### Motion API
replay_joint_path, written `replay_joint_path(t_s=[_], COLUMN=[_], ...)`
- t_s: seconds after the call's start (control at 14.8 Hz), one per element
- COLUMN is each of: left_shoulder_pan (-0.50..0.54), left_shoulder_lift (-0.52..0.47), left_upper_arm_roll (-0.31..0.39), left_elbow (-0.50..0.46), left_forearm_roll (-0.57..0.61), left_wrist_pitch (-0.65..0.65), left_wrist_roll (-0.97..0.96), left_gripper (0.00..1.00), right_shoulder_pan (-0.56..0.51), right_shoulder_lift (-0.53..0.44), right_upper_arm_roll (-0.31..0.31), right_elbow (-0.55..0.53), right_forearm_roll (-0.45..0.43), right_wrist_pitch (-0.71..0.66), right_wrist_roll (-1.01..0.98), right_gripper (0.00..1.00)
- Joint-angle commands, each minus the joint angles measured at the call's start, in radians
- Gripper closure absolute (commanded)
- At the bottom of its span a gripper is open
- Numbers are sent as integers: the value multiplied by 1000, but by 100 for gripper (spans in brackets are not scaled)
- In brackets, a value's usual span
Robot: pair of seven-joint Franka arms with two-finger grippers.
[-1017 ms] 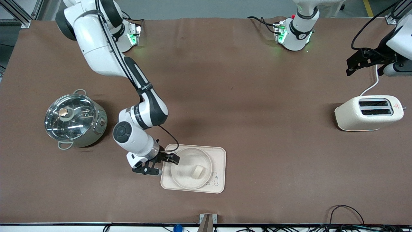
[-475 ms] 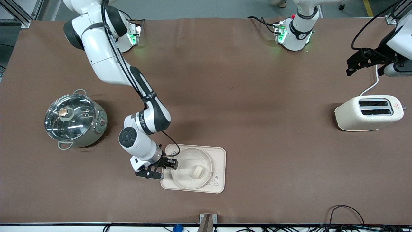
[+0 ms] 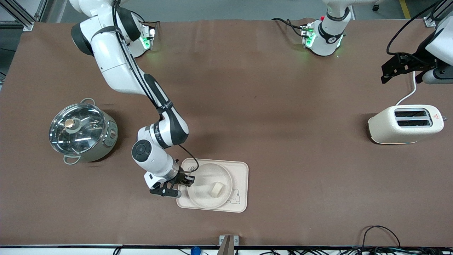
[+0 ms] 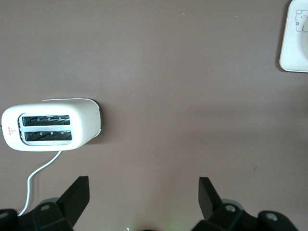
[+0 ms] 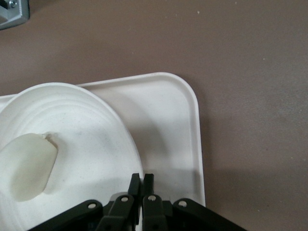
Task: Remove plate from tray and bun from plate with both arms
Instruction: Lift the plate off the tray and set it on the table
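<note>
The round cream plate (image 3: 203,177) lies on the rectangular cream tray (image 3: 241,170), with the small pale bun (image 3: 216,189) on it. My right gripper (image 3: 188,181) is down at the plate's rim on the side toward the right arm's end, shut on that rim. In the right wrist view the closed fingertips (image 5: 142,177) pinch the plate's edge (image 5: 96,125), with the bun (image 5: 29,166) close by. My left gripper (image 3: 389,72) waits open and empty, up over the table beside the toaster; its fingers stand wide apart in the left wrist view (image 4: 142,180).
A white two-slot toaster (image 3: 405,124) stands at the left arm's end and shows in the left wrist view (image 4: 50,127). A steel pot with a glass lid (image 3: 82,131) stands at the right arm's end. The tray's corner (image 4: 294,43) shows in the left wrist view.
My right gripper has come down onto the plate's rim and shut on it. The left arm has not moved.
</note>
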State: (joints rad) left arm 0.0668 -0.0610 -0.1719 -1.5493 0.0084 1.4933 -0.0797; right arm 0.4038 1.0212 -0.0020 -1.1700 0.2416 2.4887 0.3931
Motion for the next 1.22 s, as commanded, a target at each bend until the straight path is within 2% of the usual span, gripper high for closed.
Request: replay_joint_path(t_s=[0.0, 0.14, 0.34, 0.61, 0.81, 0.95, 1.08, 1.15], left_shoulder_pan=[7, 7, 7, 7, 1, -7, -8, -8], left_shoulder_lift=[6, 6, 6, 7, 19, 42, 69, 88], left_upper_arm_roll=[-1, -1, 0, -1, -3, -17, -43, -60], left_elbow=[17, 17, 15, 12, 0, 0, -6, -6], left_forearm_roll=[-7, -7, -10, -13, -18, -18, -18, -18], left_wrist_pitch=[1, 1, 1, 1, -4, -4, 1, 2], left_wrist_roll=[14, 14, 12, 0, -3, -12, -72, -107], left_gripper=[0, 0, 0, 0, 0, 0, 0, 0], right_shoulder_pan=[-12, -37, -42, -46, -45, -48, -48, -48], right_shoulder_lift=[-13, -88, -274, -459, -521, -524, -527, -527], right_upper_arm_roll=[16, 78, 112, 190, 246, 266, 267, 267], right_elbow=[4, -86, -322, -673, -879, -939, -961, -961], right_forearm_roll=[18, 16, 16, 16, 16, 16, 15, 16], right_wrist_pitch=[7, 4, 16, 201, 361, 421, 423, 421], right_wrist_roll=[3, 3, -7, -7, -8, -13, -49, -51], right_gripper=[100, 100, 100, 100, 100, 100, 100, 88])
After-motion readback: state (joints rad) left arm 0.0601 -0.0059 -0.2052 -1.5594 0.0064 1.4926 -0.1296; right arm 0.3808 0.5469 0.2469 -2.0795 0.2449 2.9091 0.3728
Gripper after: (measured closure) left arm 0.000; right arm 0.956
